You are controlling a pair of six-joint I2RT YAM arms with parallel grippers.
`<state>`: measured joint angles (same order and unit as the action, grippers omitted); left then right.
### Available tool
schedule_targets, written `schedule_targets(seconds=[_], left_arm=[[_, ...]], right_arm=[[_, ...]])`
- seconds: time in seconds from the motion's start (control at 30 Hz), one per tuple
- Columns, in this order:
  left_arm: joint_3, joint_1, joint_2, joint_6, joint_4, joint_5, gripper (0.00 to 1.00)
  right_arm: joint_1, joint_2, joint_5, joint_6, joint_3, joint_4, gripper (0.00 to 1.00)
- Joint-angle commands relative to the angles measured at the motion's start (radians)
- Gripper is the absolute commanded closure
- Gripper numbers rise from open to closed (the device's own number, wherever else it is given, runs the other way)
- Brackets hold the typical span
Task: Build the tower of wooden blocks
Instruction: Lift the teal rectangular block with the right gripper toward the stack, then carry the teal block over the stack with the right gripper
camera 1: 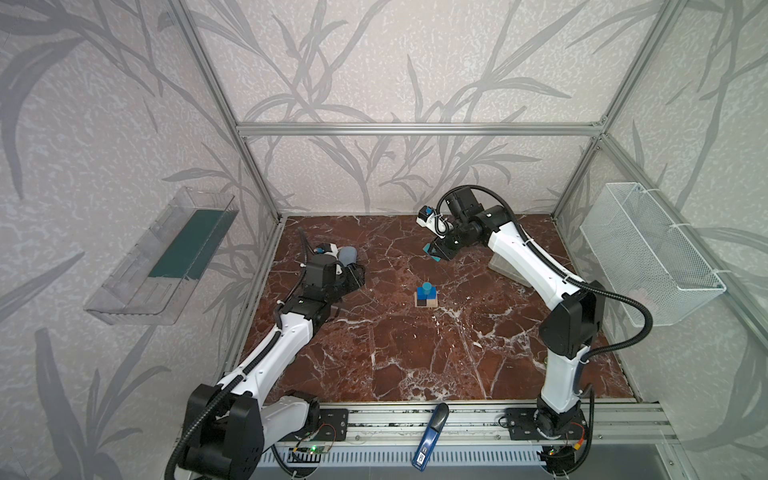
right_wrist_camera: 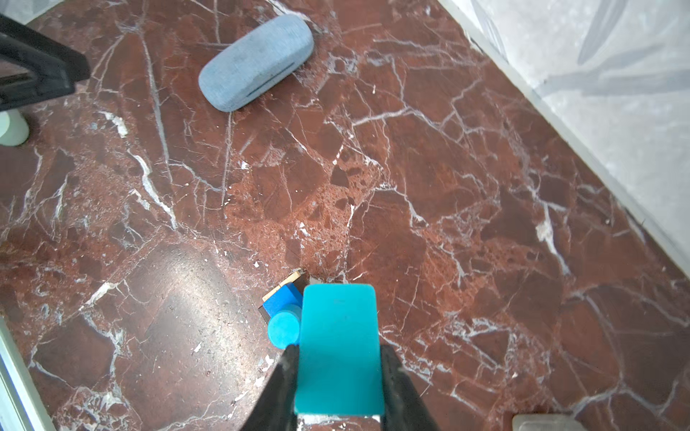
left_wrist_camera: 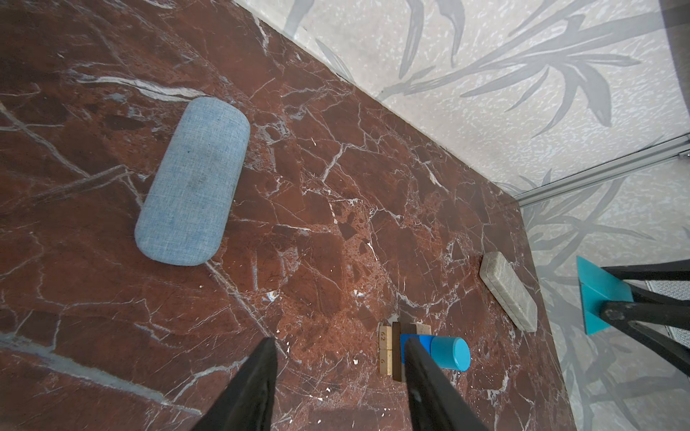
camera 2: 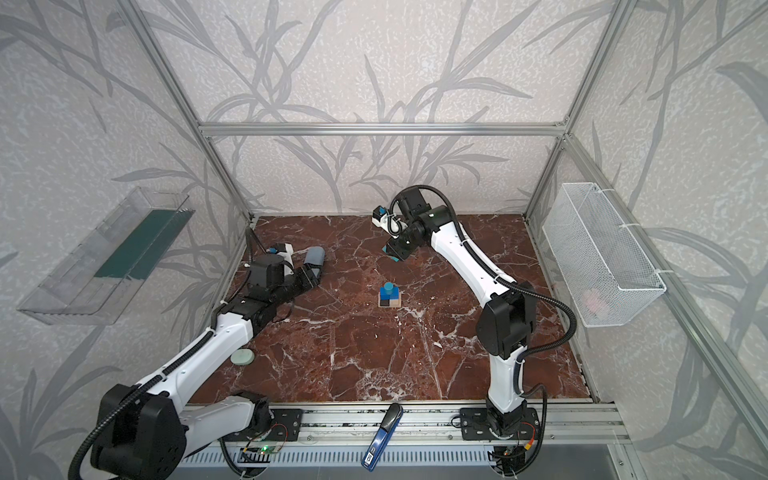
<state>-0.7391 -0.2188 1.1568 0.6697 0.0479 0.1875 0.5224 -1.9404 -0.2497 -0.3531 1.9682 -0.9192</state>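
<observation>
— Since the red marble table (camera 1: 415, 365) is the biggest thing here, what lies on it?

— The grey-blue case (left_wrist_camera: 194, 183) lies flat at the far left, near the left gripper (left_wrist_camera: 339, 343). The grey stone brick (camera 1: 500, 266) lies at the far right, partly hidden by the right arm in a top view.

— And the grippers?

— The left gripper is held high over the table, its jaws apart with nothing between them, well apart from the tower (camera 1: 426, 296). The right gripper (right_wrist_camera: 339, 350) is clamped on the teal block (right_wrist_camera: 338, 328), which is held clear of the table, on the back-wall side of the tower.

— Where is the tower itself?

— Near the table's middle, between the two arms. Pale bars (left_wrist_camera: 386, 350) and a dark brown bar (left_wrist_camera: 396, 350) make the base, a blue cube (right_wrist_camera: 282, 298) sits above, and the blue cylinder (camera 1: 427, 287) stands upright on top.
</observation>
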Motion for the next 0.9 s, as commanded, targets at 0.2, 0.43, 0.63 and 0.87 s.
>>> schedule_targets(seconds=[0.2,0.43,0.63,0.87], left_arm=[[-0.017,0.007,-0.012,-0.031,0.062,-0.046,0.46],[-0.016,0.007,-0.043,-0.043,0.079,-0.057,0.46],[-0.019,0.007,-0.061,-0.055,0.097,-0.07,0.46],[-0.035,0.007,-0.066,-0.062,0.112,-0.066,0.46]], right_arm=[[0.089,-0.099,-0.012,-0.232,0.186,-0.258,1.0],[0.116,-0.182,0.016,-0.294,0.299,-0.393,1.0],[0.117,-0.164,0.0,-0.334,0.245,-0.38,1.0],[0.117,-0.135,-0.031,-0.377,0.148,-0.315,1.0]])
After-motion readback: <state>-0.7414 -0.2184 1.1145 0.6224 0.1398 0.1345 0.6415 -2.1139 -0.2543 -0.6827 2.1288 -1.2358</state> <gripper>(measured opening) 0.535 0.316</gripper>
